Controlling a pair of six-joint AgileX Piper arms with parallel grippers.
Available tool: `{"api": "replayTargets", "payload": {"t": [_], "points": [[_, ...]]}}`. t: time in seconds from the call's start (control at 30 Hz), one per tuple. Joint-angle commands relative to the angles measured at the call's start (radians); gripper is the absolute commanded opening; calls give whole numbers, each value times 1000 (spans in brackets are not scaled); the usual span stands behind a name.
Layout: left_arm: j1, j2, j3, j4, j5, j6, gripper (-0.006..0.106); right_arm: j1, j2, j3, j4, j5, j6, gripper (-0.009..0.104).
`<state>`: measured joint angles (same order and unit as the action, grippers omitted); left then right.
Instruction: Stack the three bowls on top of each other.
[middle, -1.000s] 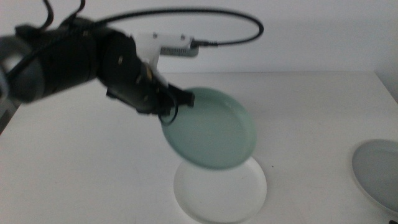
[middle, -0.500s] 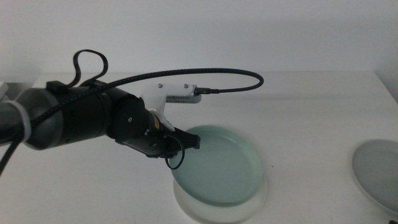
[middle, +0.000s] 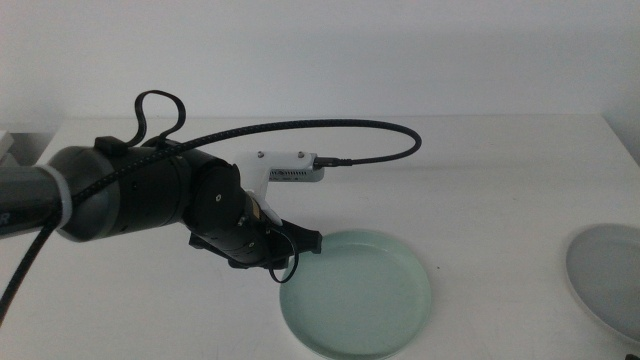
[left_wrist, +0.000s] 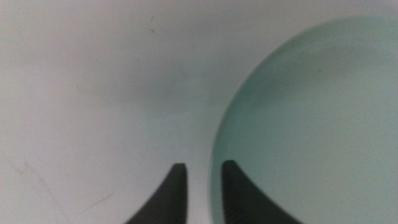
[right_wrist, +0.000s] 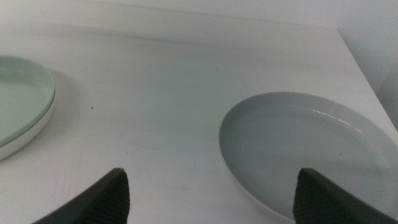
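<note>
The pale mint green bowl (middle: 358, 292) lies flat on the white bowl (right_wrist: 23, 140), which shows only as a thin rim beneath it. My left gripper (middle: 300, 243) is at the green bowl's left rim. In the left wrist view its jaws (left_wrist: 202, 186) stand close together, one on either side of that rim (left_wrist: 219, 155), opening to release it. The grey bowl (middle: 608, 280) sits alone at the table's right edge. In the right wrist view my right gripper (right_wrist: 214, 199) waits open just before the grey bowl (right_wrist: 311, 146), with nothing between its jaws.
The left arm's black cable (middle: 330, 130) loops over the table's middle. The table's right edge (middle: 625, 140) runs close to the grey bowl. A white wall rises behind the table.
The left gripper has lowered the green bowl from a tilted, raised pose until it lies flat on the white bowl. The grey bowl has not moved.
</note>
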<state>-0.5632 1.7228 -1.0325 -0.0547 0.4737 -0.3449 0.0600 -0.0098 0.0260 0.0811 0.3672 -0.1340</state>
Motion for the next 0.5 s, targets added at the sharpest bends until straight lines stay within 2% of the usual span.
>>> {"api": "replayTargets", "payload": {"t": [0.0,0.1,0.2,0.33,0.47], "points": [[-4,-41,-22,-5,-30,15,33,-4,-28,-5,-9,-59,-5,70],[-4,-63,-27,-18,-8,80,58,-4,-28,-5,-9,-59,-5,70],[-1,-146,-27,-30,18,226,89,-4,-28,-5,-9,-59,-5,70],[17,-306,-27,-100,24,473,90,-4,-28,-5,-9,-59,-5,70],[64,-509,-24,-247,117,678,90,-4,-28,-5,-9,-59,-5,70]]}}
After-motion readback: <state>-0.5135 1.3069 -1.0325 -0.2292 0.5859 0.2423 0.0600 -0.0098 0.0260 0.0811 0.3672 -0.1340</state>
